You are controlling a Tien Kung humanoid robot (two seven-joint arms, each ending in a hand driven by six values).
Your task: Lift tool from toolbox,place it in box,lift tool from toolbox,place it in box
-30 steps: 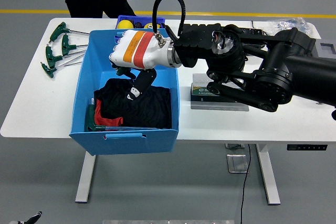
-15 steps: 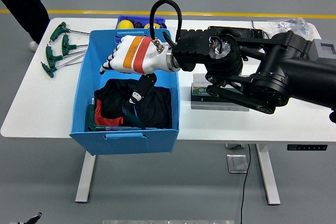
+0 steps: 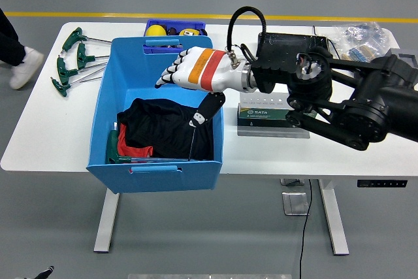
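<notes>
Lying in the blue box (image 3: 104,106), the delivered tools rest against its near-left wall: a green-handled tool (image 3: 112,149) beside black and red pieces (image 3: 166,132), all inside the rim. The toolbox (image 3: 271,114), a grey case with a green label, sits on the white table (image 3: 366,151) just right of the box, partly under the right arm.

The right hand (image 3: 196,73) hovers over the box's far-right part, fingers spread and pointing left, thumb hanging down, holding nothing. Only a fingertip of the left hand is in view, at the bottom-left corner.

Risks, as judged from this position:
- The hanging thumb is close to the box's right wall. A sideways retreat toward the toolbox could catch the rim and drag or tip the box, which overhangs the table's near edge.
- The forearm and its looping cable (image 3: 238,21) cross above the toolbox; a low swing could knock the case or snag the cable.
- A second tool dropped onto the heaped pieces could bounce or settle against the wall.

Surroundings: green T-handle keys (image 3: 68,63) lie on the table left of the box, well clear. A dark blue tray (image 3: 175,26) with yellow items sits behind it. A clear bag (image 3: 356,34) lies at the far right. A person's shoe (image 3: 23,66) shows at the left edge, off the table.
</notes>
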